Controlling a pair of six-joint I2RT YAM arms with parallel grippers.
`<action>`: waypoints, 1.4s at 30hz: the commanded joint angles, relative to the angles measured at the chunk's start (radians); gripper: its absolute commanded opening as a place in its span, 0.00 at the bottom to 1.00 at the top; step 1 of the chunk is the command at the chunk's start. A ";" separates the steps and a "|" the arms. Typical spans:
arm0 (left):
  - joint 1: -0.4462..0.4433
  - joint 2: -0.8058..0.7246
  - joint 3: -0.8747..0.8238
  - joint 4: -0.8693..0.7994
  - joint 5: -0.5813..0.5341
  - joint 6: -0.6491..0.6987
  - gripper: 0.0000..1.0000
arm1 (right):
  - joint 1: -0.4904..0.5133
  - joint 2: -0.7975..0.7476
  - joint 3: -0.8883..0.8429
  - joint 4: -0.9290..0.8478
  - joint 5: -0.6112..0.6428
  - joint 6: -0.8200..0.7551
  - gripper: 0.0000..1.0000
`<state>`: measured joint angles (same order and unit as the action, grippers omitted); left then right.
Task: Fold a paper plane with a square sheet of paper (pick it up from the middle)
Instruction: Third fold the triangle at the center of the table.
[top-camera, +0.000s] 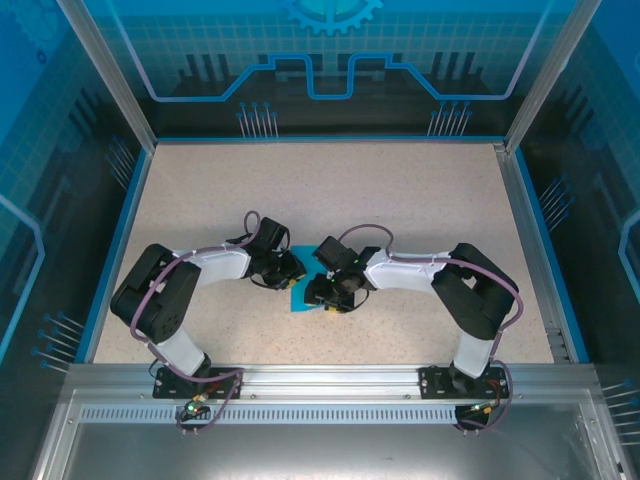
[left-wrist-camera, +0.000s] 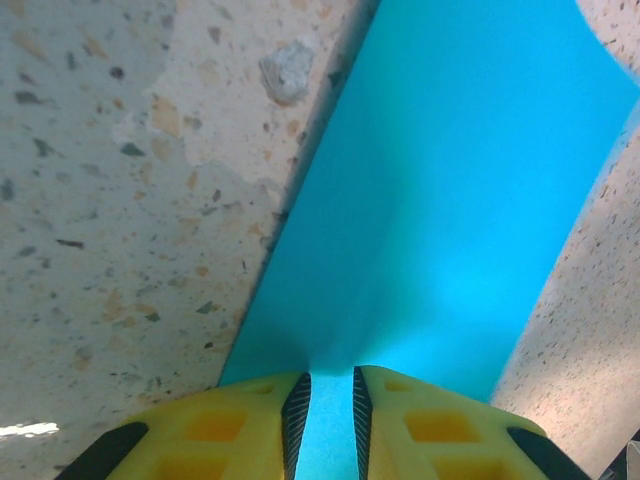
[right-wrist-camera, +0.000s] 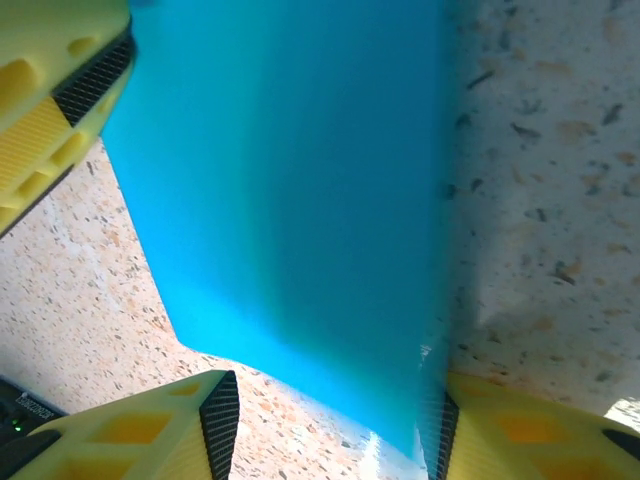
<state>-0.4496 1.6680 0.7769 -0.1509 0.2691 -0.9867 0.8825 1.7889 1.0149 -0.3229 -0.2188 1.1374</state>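
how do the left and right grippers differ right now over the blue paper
The left gripper has its jaws nearly together, with only a thin slit between them; the right gripper has its jaws wide apart. The left gripper sits at one end of the sheet of paper; the right gripper has the sheet between its fingers, one edge at a pad. Both have yellow fingers with black ribbed pads and are low over the paper.

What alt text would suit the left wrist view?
A thin teal-blue paper sheet runs slanted across a speckled beige table. At the bottom edge, the yellow fingers of the left pincer stand narrowly apart, with the paper showing between them.
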 joint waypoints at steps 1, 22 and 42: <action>0.004 0.066 -0.050 -0.100 -0.066 -0.010 0.25 | -0.002 0.016 0.001 0.033 -0.022 0.007 0.52; 0.003 0.032 -0.044 -0.096 -0.043 0.006 0.26 | -0.043 -0.134 -0.179 0.209 0.019 0.106 0.11; 0.005 0.041 0.127 0.066 0.197 0.157 0.33 | -0.171 -0.201 -0.130 -0.141 -0.064 -0.176 0.00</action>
<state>-0.4488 1.6745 0.8829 -0.0830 0.4255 -0.8600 0.7193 1.6032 0.8707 -0.4049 -0.2481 1.0027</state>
